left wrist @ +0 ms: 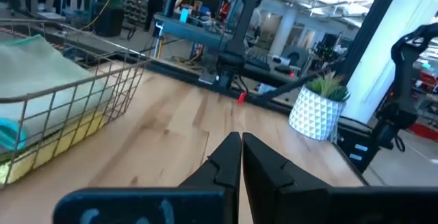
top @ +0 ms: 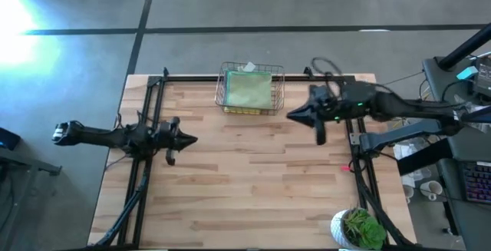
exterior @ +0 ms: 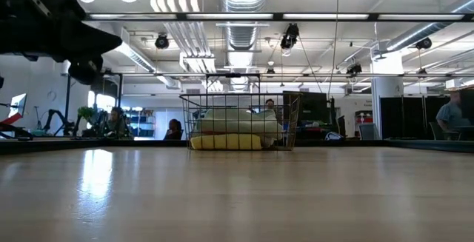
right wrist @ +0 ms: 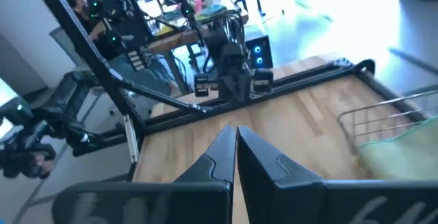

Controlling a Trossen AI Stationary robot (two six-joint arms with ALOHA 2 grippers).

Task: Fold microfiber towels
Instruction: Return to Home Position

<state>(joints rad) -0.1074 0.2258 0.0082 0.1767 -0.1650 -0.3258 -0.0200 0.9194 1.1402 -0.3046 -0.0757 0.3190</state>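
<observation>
- Two grippers were examined; each had its fingers pressed together and gripped nothing.
- Left gripper (top: 192, 140) hovered over the left side of the wooden table (top: 253, 193), pointing toward the centre, well apart from the wire basket (top: 222, 88).
- Right gripper (top: 291, 115) hung over the table's right side, near the basket's right front corner but not touching it.
- Microfiber towels (top: 249, 91) lay stacked inside the basket, which stood at the middle of the table's far edge.
- Pale green towel (top: 253, 86) was uppermost in the stack.
- Yellow towel (exterior: 226, 143) lay at the bottom, visible through the wires in the low view.
- Teal cloth edge (left wrist: 10, 133) showed between those layers in the left wrist view.
- Potted plant (top: 359, 228) stood at the near right corner.
</observation>
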